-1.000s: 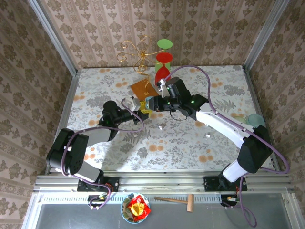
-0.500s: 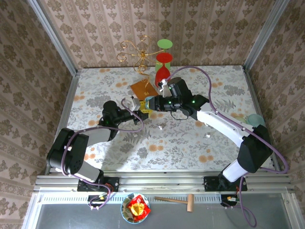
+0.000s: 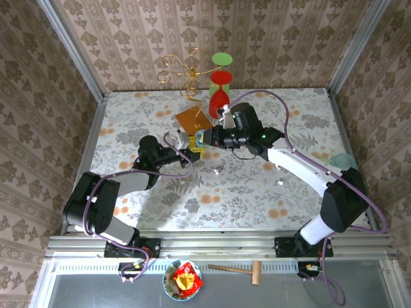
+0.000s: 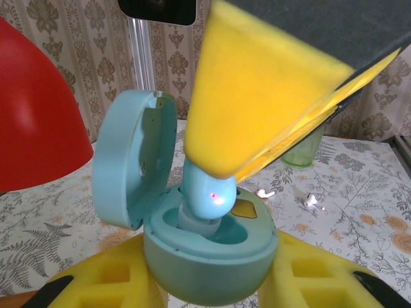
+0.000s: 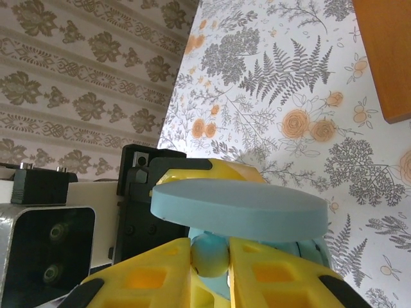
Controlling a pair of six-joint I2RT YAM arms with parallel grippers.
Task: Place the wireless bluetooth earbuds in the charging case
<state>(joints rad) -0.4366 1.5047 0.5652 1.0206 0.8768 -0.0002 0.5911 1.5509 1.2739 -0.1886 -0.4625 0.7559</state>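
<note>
My left gripper [image 3: 188, 147] is shut on the light blue charging case [image 4: 212, 256], whose lid [image 4: 131, 167] stands open to the left. My right gripper [image 5: 210, 276] is shut on a light blue earbud [image 5: 210, 253], and its fingers [image 4: 257, 96] come down from above. The earbud [image 4: 209, 192] sits tip-down in the case's left well, a small red light on its side. Both grippers meet at the case [image 3: 196, 141] in the top view. Two white earbuds [image 4: 263, 192] [image 4: 311, 200] lie on the tablecloth; the top view shows them at the table's middle [image 3: 216, 171] [image 3: 280, 183].
An orange board [image 3: 194, 118] lies just behind the grippers. A red and green hourglass-shaped stand [image 3: 220, 90] and a gold wire ornament [image 3: 186, 70] are at the back. A pale green cup [image 3: 343, 160] sits at the right edge.
The right wrist has shifted slightly to the right while its fingertips stay at the case. The left arm has not moved.
</note>
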